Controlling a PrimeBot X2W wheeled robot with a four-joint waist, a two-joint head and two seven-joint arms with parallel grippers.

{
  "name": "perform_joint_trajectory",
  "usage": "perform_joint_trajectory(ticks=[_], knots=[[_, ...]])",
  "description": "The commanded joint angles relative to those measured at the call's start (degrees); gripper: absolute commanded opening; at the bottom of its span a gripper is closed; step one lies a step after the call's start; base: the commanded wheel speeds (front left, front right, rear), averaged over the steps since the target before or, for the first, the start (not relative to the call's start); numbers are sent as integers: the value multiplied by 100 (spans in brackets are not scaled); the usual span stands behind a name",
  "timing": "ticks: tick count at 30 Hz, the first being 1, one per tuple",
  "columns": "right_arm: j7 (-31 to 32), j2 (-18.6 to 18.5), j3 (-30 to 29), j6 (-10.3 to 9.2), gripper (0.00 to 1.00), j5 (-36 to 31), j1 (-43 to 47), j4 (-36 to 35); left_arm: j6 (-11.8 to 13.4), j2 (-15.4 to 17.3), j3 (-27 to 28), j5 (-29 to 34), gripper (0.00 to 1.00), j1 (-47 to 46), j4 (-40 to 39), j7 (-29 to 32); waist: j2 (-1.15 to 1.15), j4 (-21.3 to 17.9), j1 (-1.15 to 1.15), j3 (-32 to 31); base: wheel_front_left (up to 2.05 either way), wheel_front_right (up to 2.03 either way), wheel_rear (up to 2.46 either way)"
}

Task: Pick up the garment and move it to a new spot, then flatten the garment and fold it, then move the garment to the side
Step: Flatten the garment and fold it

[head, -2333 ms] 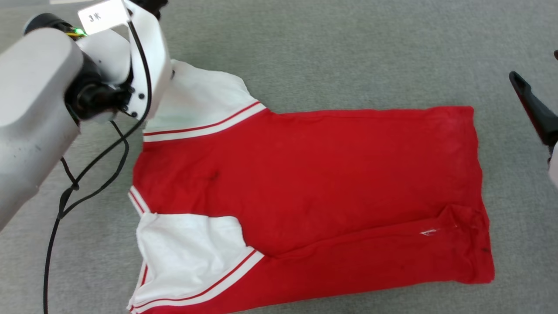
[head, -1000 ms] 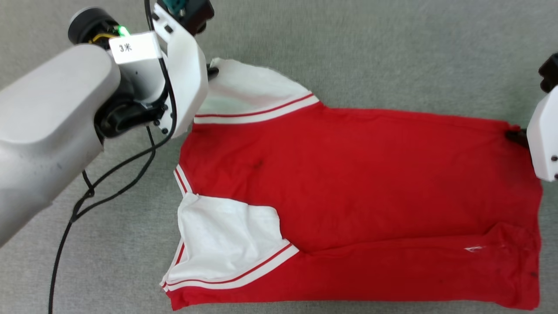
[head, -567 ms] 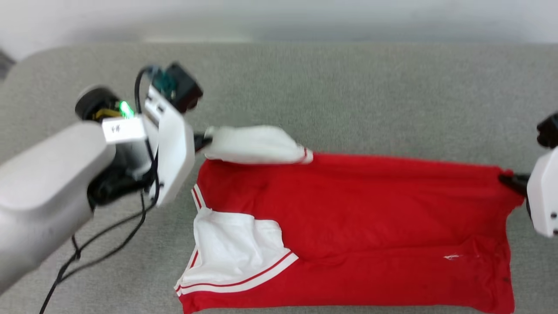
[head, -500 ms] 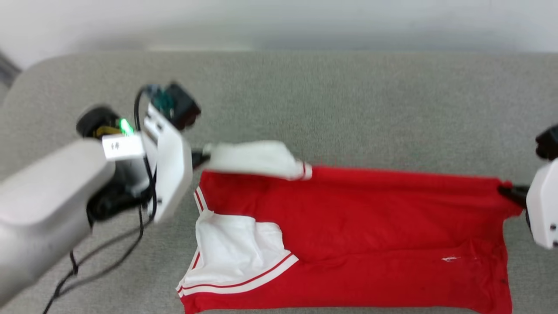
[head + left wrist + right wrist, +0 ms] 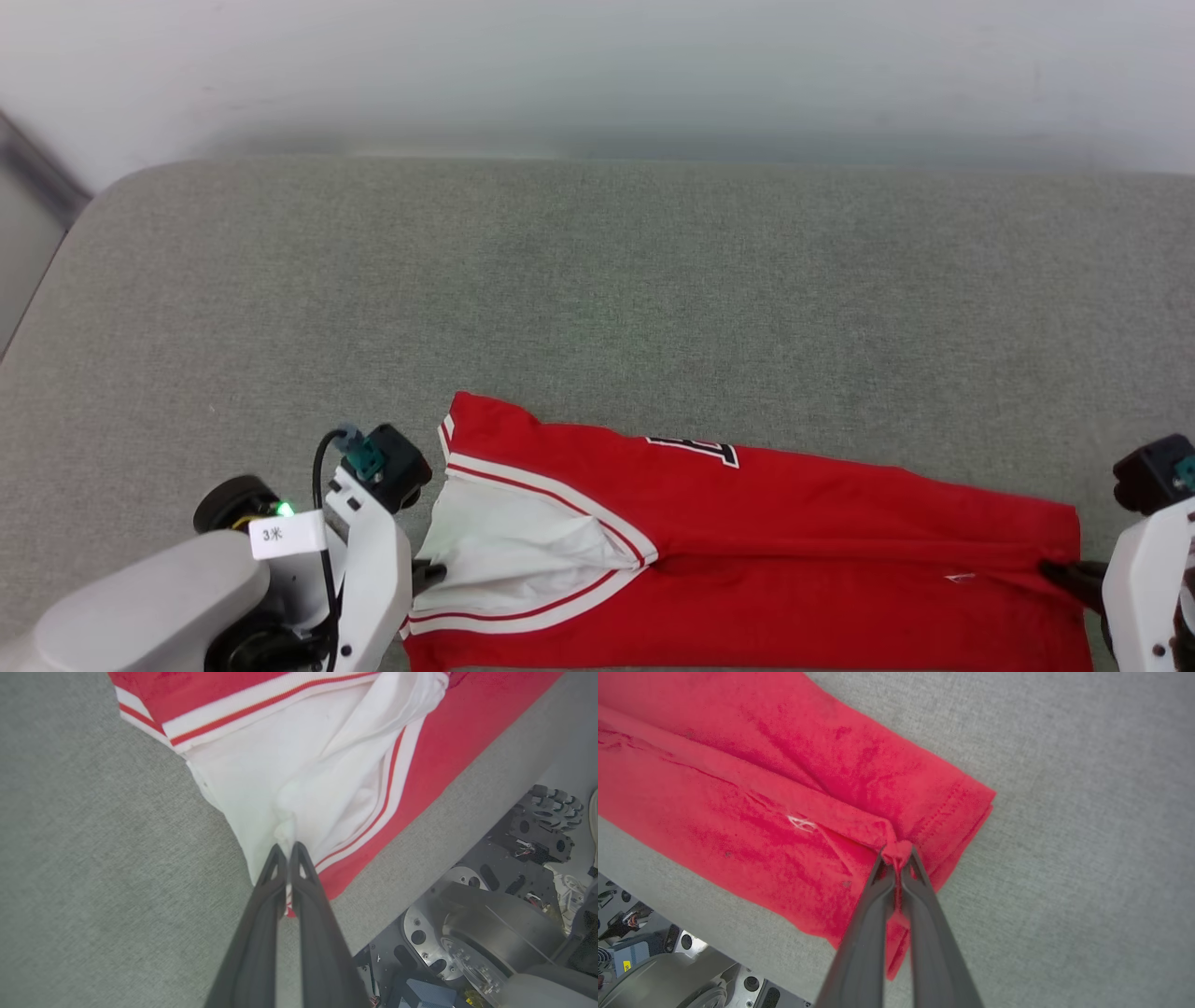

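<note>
Head view is showing the garment (image 5: pixel 794 523) lying doubled at the near edge of the grey surface (image 5: pixel 597 280), left gripper (image 5: pixel 286 851) clamping its white sleeve (image 5: pixel 299 765), right gripper (image 5: pixel 899 854) clamping its red hem (image 5: pixel 952 807): folding is seemingly underway, next calling for laying both corners down evenly.

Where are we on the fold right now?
Done: the jersey lies on the grey surface, doubled lengthwise. In hand: left gripper shut on the white sleeve, right gripper shut on the red hem. Left: release, finish folding, move it aside.
</note>
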Motion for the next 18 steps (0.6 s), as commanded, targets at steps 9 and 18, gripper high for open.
perform_joint_trajectory(ticks=[9,18], knots=[[-90,294,264,-2,0,-146,194,323,-24,-318,14,-143,0,554,658,-338,0,-76,0,182,0,0,0],[-602,2,-138,-2,100,84,302,-131,592,-240,409,286,100,729,432,-1611,0,-122,0,-184,0,0,0]])
